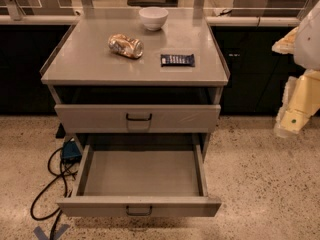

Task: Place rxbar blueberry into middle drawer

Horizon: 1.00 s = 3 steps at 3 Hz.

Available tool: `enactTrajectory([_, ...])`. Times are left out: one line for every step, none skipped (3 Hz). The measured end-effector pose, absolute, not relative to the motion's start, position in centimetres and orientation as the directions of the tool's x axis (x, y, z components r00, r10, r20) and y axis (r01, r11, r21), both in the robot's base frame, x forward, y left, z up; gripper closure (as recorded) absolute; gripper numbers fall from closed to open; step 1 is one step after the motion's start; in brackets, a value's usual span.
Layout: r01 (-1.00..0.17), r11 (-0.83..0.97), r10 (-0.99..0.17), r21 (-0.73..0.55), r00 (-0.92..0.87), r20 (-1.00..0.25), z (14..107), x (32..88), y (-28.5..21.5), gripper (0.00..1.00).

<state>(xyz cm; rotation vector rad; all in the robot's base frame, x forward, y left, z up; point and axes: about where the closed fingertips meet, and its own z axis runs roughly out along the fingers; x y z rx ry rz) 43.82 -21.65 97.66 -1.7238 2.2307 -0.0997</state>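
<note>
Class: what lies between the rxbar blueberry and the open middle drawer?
In the camera view, a closed drawer separates the rxbar blueberry from the middle drawer; the hand hangs right of the cabinet.

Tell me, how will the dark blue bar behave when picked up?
The rxbar blueberry lies flat, so it likely slides, not rolls. It looks thin, so probably light, perhaps slippery. The pincer hangs far right, away from it.

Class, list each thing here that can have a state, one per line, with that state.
rxbar blueberry: lying flat on the cabinet top, unheld.
middle drawer: pulled open, floor bare.
upper drawer: shut.
can: lying on its side.
bowl: upright.
gripper: at the right, off the cabinet, away from the bar.
</note>
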Motion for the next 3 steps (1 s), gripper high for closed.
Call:
enactTrajectory([-0.931, 0.268, -0.953, -0.248, -0.219, -0.208, 97.6, 44.1, -21.6, 0.00])
enactTrajectory([-0.955, 0.222, -0.970, -0.198, -0.195, -0.145, 94.7, 47.9, -20.7, 0.00])
enactTrajectory([-0.978, 0.158, -0.986, -0.133, -0.148, -0.084, 91.1, 53.9, -18.3, 0.00])
